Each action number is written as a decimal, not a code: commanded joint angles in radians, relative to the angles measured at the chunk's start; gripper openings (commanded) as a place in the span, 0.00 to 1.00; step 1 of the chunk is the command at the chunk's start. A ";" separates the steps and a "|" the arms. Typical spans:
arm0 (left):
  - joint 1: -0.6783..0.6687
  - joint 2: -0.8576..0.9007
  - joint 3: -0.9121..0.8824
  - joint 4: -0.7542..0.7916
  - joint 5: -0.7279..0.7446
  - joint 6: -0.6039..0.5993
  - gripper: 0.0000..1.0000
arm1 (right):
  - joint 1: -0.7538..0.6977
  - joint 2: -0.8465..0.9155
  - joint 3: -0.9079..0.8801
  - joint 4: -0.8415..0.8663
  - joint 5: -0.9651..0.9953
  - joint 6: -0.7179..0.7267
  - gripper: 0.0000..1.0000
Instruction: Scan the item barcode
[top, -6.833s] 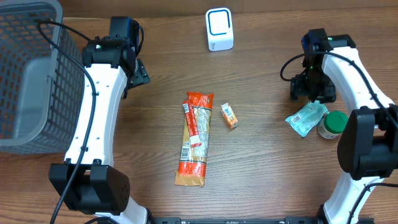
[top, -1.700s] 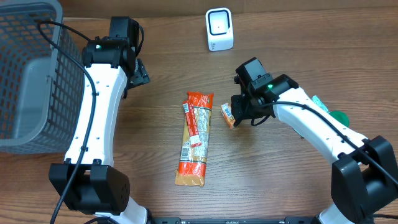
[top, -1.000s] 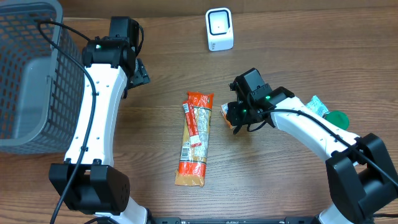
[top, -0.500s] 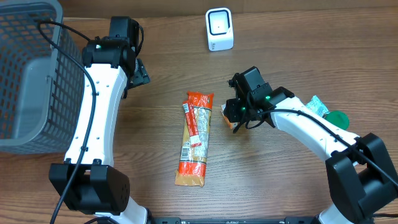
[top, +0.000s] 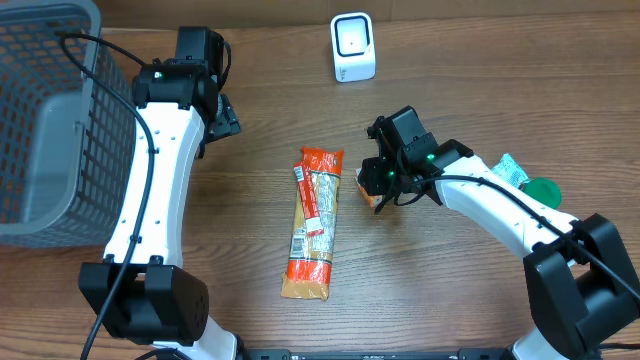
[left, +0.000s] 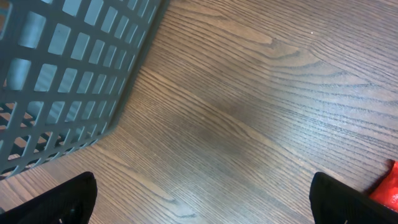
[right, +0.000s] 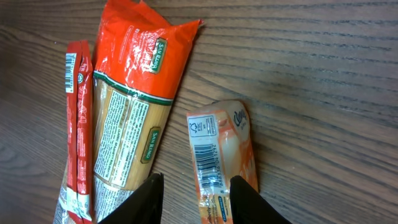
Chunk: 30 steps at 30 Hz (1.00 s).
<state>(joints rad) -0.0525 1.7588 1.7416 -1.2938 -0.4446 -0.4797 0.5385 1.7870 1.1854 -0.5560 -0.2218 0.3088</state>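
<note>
Hovering over the near end of the small orange packet (right: 221, 155), your right hand (right: 198, 180) has its fingers parted part-way and straddling it. As far as the wrist view shows, they are not pinching it. The packet lies flat on the table (top: 450, 290), barcode facing up, just right of the pasta bag (top: 313, 225) and apart from it. Its long axis runs away from the hand, so the fingers would close across its narrow width. Mind the pasta side: the gap there is narrow, and that finger could catch the bag. The white scanner (top: 352, 47) stands well apart near the far edge with bare table between, so the carry looks unobstructed. Your left hand (left: 202, 202) is spread wide beside the grey basket (left: 56, 74), well away from the packet, so the right is clearly nearer.
</note>
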 joint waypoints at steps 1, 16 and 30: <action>-0.007 -0.007 0.013 0.001 0.001 -0.003 1.00 | 0.005 -0.003 -0.007 0.022 0.013 -0.010 0.37; -0.007 -0.007 0.013 0.001 0.001 -0.003 1.00 | 0.005 0.003 -0.041 0.085 0.019 -0.009 0.46; -0.007 -0.007 0.013 0.001 0.001 -0.003 0.99 | 0.006 0.005 -0.059 0.083 -0.080 0.010 0.46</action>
<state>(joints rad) -0.0525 1.7588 1.7416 -1.2938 -0.4442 -0.4797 0.5385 1.7878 1.1355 -0.4789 -0.2432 0.3141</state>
